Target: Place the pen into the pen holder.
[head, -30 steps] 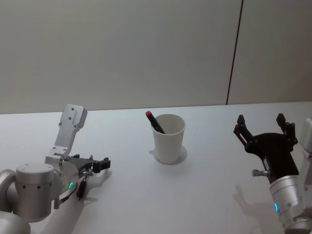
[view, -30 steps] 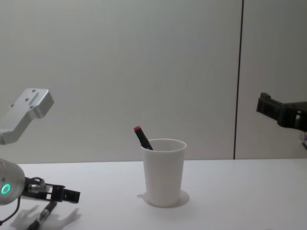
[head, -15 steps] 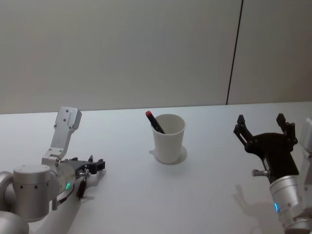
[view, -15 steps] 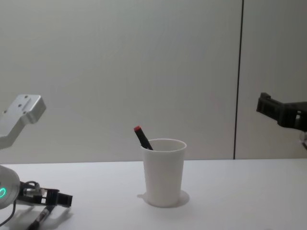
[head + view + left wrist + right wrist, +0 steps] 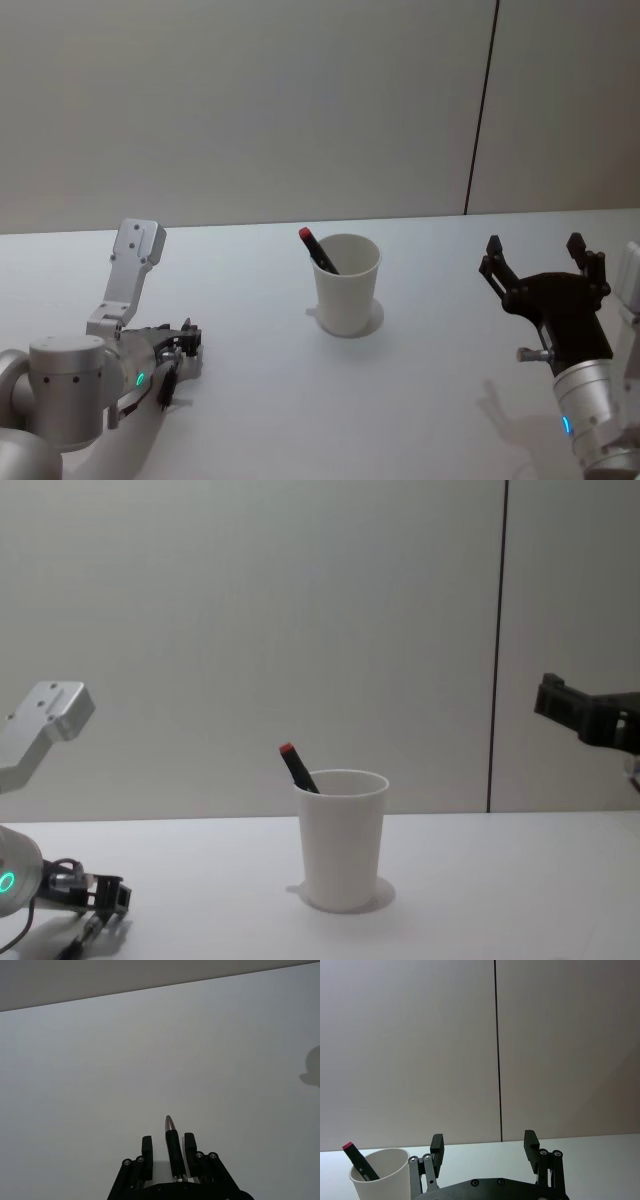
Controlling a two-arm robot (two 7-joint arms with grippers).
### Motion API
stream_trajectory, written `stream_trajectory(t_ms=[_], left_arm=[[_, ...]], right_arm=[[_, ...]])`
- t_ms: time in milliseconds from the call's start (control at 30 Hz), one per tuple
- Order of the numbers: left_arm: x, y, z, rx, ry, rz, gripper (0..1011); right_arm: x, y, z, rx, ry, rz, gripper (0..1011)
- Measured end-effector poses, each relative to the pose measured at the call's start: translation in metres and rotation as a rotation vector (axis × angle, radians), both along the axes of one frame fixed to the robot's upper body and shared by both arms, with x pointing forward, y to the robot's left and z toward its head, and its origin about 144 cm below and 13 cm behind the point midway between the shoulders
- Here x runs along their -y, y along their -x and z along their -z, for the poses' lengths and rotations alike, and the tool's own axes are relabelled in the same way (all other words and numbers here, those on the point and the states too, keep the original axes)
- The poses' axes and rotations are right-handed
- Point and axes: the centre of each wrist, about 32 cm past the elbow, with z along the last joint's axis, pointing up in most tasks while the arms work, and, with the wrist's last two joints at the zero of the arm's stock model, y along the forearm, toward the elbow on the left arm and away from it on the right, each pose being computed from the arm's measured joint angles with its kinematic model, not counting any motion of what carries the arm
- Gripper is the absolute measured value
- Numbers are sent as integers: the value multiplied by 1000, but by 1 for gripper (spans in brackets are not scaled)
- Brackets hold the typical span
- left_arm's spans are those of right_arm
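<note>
1. Left gripper (image 5: 168, 1136) sits low on the white table (image 5: 420, 400), near its near-left corner. The claw is set narrow, one finger on each side of the slim dark pen with a silver tip (image 5: 173, 1149). A sliver of table shows beside the pen, so I judge it not yet clamped.
2. The pen lies flat on the table, its tip pointing out past the fingertips.
3. The pen holder, a plain white tapered paper cup (image 5: 347, 285), stands upright mid-table, well apart from the pen. A black marker with a red cap (image 5: 317, 250) leans inside it against the left rim.
4. Right gripper (image 5: 534, 250) is parked above the table's right edge, claw spread wide and empty.
5. Step in hand, as I read it: the grasp. Next call:
   - Pinch firm and lift clear.
   - Carry the pen toward the cup and tip it upright over the rim.
   - Drop it on the side away from the marker.
   - The cup looks light; a knock could topple it.
</note>
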Motion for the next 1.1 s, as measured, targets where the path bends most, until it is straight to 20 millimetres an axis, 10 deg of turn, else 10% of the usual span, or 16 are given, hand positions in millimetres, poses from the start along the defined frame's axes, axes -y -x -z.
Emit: stream_trajectory(t_ms=[333,1100], left_arm=[[2,-2,0,-6,-15,-4,146],[10,-4,-9,59,-60,3,127]], right_arm=[[0,0,0,0,0,0,1002],[0,0,0,0,0,0,1002]])
